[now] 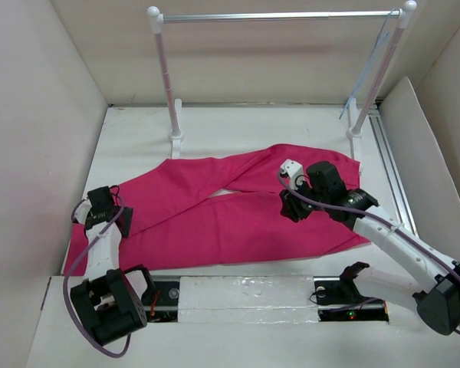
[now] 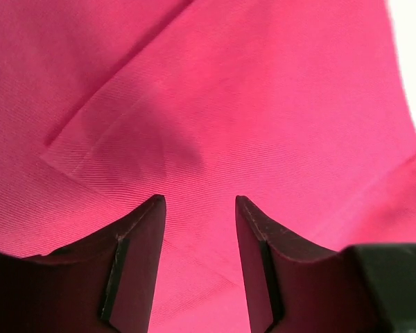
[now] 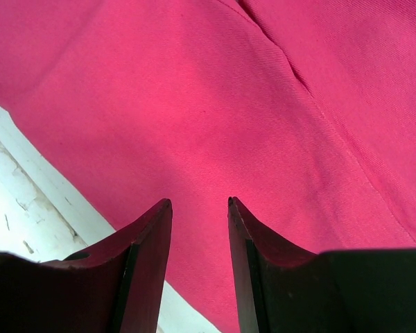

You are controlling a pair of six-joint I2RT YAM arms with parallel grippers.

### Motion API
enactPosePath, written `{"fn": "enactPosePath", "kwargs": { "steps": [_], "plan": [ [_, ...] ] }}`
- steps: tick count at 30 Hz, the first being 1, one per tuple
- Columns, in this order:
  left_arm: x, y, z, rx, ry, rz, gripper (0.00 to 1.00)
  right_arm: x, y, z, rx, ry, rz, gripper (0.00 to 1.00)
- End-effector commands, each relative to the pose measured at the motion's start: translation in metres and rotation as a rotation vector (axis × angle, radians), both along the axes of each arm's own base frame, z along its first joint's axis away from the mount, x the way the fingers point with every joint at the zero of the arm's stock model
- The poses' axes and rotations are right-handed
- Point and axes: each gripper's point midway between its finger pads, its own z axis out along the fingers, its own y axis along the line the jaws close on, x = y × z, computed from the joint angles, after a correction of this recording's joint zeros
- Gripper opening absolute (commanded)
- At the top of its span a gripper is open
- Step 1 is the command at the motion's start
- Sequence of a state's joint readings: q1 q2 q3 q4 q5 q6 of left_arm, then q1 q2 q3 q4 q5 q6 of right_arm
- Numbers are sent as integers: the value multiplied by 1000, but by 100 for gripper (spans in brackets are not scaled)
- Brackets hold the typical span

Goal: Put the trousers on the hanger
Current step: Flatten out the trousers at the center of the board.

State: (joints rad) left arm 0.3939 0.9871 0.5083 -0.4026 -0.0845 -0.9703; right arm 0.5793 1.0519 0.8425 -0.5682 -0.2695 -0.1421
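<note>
Overhead and wrist views of the working area, with all positions given relative to the rack [image 1: 276, 15], a silver rail on two white posts standing at the far end of the counter [image 1: 138, 130]. The hanger [image 1: 364, 73], a slender pale wire form, hangs from the rail close beside the rack's right post and slants down toward that post's foot. It is well apart from the cloth. The trousers [image 1: 238, 207] lie flat on the counter on the near side of the rack. They begin just in front of the right post's foot and spread leftward past the left post to a broad end well to the near left. A small wedge of bare counter shows between the two lengths of cloth, roughly midway between the posts. The left pincer [image 1: 106, 217] is poised over the broad end, near and to the left of the left post. In its wrist view, the left pincer [image 2: 200, 201] is spread, with a folded edge of magenta cloth lying beyond the fingertips and nothing between them. The right pincer [image 1: 291, 208] stands over the cloth on the near side of the right post. In its wrist view, the right pincer [image 3: 199, 202] is likewise spread, above a seam in the cloth, with the cloth's edge and the white counter to its left.
</note>
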Motion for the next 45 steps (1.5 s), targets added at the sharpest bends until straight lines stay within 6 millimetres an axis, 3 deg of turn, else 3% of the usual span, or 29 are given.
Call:
{"fn": "enactPosePath", "kwargs": {
  "steps": [1, 6, 8, 10, 11, 16, 20, 26, 29, 31, 33, 36, 42, 45],
  "plan": [
    [-17, -12, -27, -78, 80, 33, 41, 15, 7, 27, 49, -72, 7, 44],
    [-17, -6, -46, -66, 134, 51, 40, 17, 7, 26, 48, -60, 6, 44],
    [-14, -4, -47, -66, 134, 48, 25, 16, 7, 25, 48, -55, 9, 44],
    [-8, -2, -40, -66, 125, 48, 0, 17, 5, 24, 48, -53, 1, 44],
    [-5, -2, -37, -62, 115, 39, 0, 16, 5, 24, 48, -51, 2, 44],
    [5, 5, 3, 11, 34, -16, 0, 14, 4, 13, 40, -29, 5, 44],
    [4, 8, 12, 44, 23, -25, 0, 14, 5, 7, 33, -14, 10, 43],
    [7, 17, 5, 36, 31, -21, 0, 16, 7, 12, 30, -25, 25, 43],
    [10, 4, -2, -22, 35, -85, 0, 17, 4, 14, 26, -27, 20, 43],
    [12, -17, -9, -74, 32, -164, 28, 18, 5, 15, 30, -31, 22, 43],
    [11, -41, -17, -121, 34, -235, 46, 17, 6, 12, 36, -22, 26, 43],
    [16, -55, -18, -156, -28, -251, 48, 16, 10, 8, 52, -8, 29, 43],
    [27, -46, -15, -125, -62, -210, 49, 12, 15, 5, 76, -4, 42, 43],
    [34, -45, -15, -134, -74, -205, 40, 7, 16, 1, 77, 4, 57, 43]
  ]
}}
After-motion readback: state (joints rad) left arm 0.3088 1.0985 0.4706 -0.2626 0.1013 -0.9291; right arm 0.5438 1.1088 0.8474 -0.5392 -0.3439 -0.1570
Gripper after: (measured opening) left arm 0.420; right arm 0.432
